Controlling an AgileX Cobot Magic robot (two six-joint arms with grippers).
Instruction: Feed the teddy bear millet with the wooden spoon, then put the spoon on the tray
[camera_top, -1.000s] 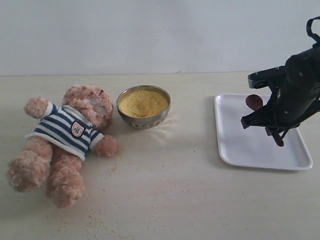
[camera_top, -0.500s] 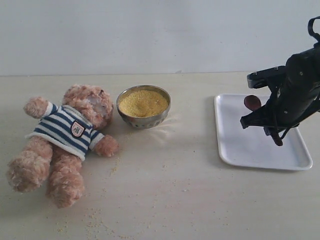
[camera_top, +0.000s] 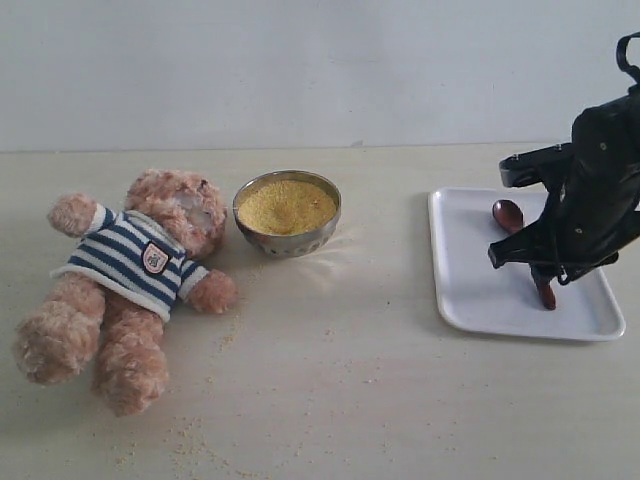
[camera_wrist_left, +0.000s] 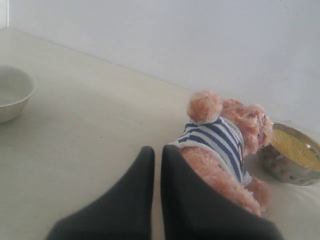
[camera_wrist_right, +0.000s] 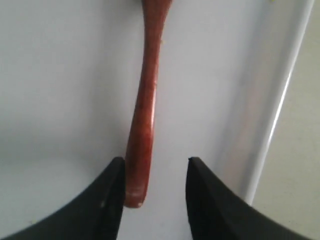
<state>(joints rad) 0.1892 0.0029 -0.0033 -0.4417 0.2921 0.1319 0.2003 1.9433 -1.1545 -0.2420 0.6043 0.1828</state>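
The wooden spoon (camera_top: 507, 214) lies flat on the white tray (camera_top: 480, 290) at the right, its bowl toward the back. My right gripper (camera_top: 545, 270) hovers over the handle end, open. In the right wrist view the handle (camera_wrist_right: 147, 100) rests on the tray (camera_wrist_right: 60, 75) between the spread fingers of that gripper (camera_wrist_right: 155, 162), right beside one of them and clear of the other. The teddy bear (camera_top: 130, 270) lies on its back at the left, next to the steel bowl of millet (camera_top: 286, 205). My left gripper (camera_wrist_left: 157, 150) is shut and empty, near the bear (camera_wrist_left: 220, 145).
Stray millet grains (camera_top: 190, 430) speckle the table in front of the bear. A pale empty bowl (camera_wrist_left: 12, 92) shows in the left wrist view, away from the bear. A plain wall runs behind the table.
The right gripper opened and let go of the spoon, which dropped from a tilted hold to lie flat on the tray. The left arm has not moved.
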